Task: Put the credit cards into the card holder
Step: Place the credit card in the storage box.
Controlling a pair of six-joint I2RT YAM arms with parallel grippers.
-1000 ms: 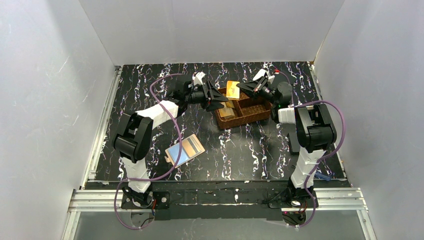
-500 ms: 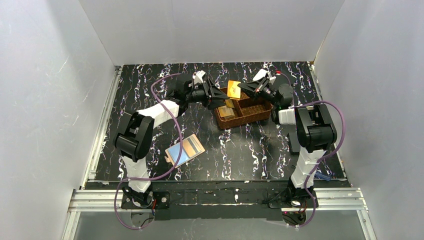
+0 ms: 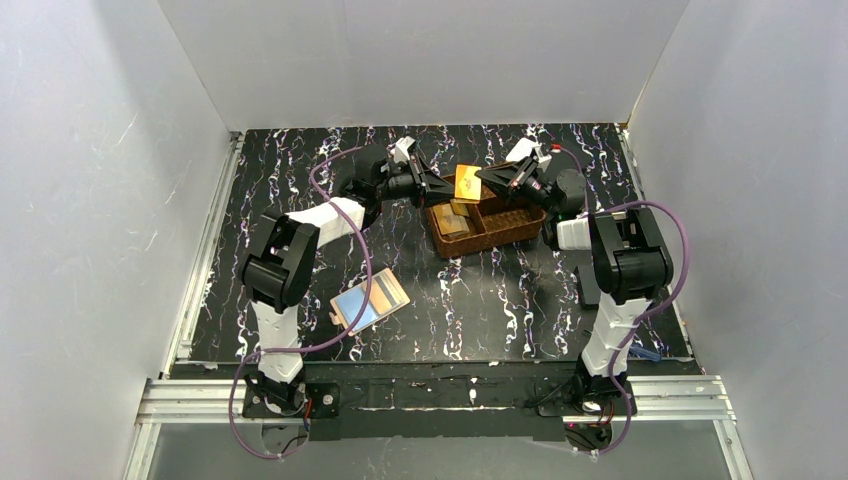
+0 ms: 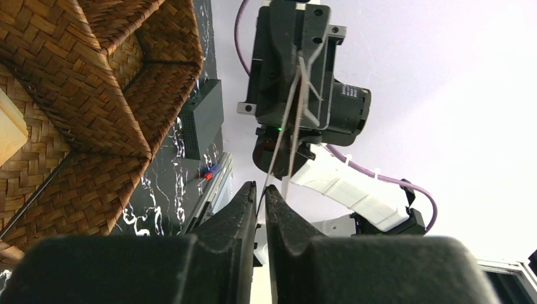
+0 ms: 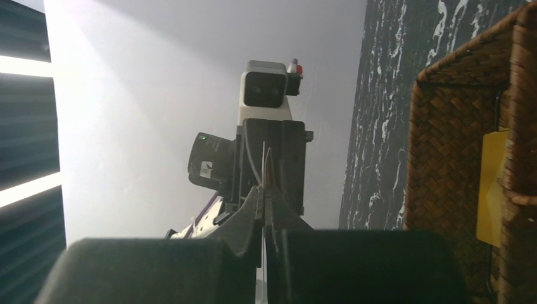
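One black, white-veined table [image 3: 500,300] bears every item shown. The left arm [image 3: 320,220] and the right arm [image 3: 625,260] both stretch toward the far half of the table. Their forearms converge from opposite sides, and the wrists face each other above the woven basket [image 3: 500,228].

The basket is brown, has inner partitions, and stands right of centre at the far side. The card holder [image 3: 368,300] lies open and flat on the near-left part of the table, blue and tan inner faces up, well apart from the basket and from both grippers.

An orange credit card [image 3: 467,181] is held in the air above the basket's far-left corner, between the two grippers. The right gripper [image 5: 263,193] has its fingers pressed together on one edge of this card, seen edge-on as a thin line in the right wrist view. The left gripper [image 4: 261,190] meets the card from the opposite side. Its fingers stand almost together, leaving only a narrow slit, and the card's thin edge runs through that slit toward the right gripper.

A yellow credit card [image 3: 452,222] rests inside the basket's left compartment.
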